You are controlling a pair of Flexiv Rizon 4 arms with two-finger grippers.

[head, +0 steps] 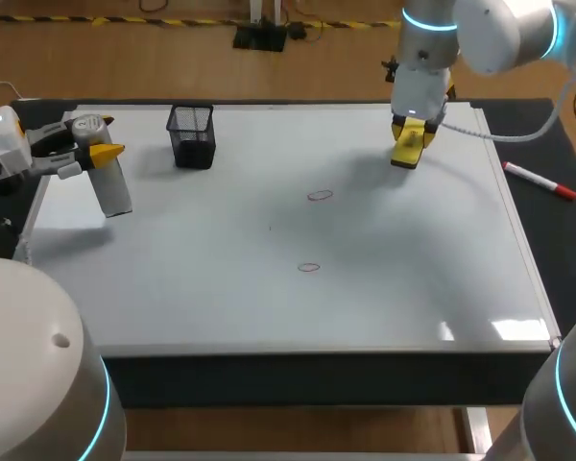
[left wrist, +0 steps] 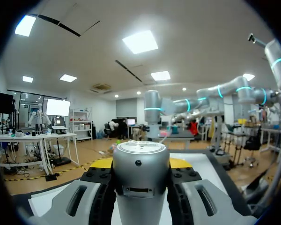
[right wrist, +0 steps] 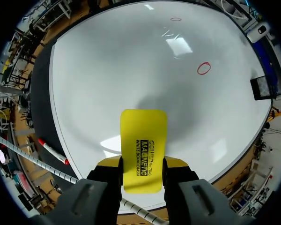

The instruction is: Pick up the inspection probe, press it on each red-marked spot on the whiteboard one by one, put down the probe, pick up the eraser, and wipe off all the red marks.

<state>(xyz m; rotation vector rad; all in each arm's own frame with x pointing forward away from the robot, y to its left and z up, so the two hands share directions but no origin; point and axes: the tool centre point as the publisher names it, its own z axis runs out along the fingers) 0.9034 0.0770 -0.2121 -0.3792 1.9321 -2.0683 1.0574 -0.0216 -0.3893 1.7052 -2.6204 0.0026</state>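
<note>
The whiteboard (head: 173,288) covers most of my table. My left gripper (head: 101,152) sits at the board's left edge, its fingers clamped on the grey probe (head: 113,187). My right gripper (head: 410,144) is over the far right corner, gripping the yellow eraser (right wrist: 144,150) from both sides. A black mesh cup (head: 192,136) stands at the far edge. A marker pen (head: 540,180) lies beside the board's right edge. Two red rings (head: 320,195) are mid-board, unwiped.
</note>
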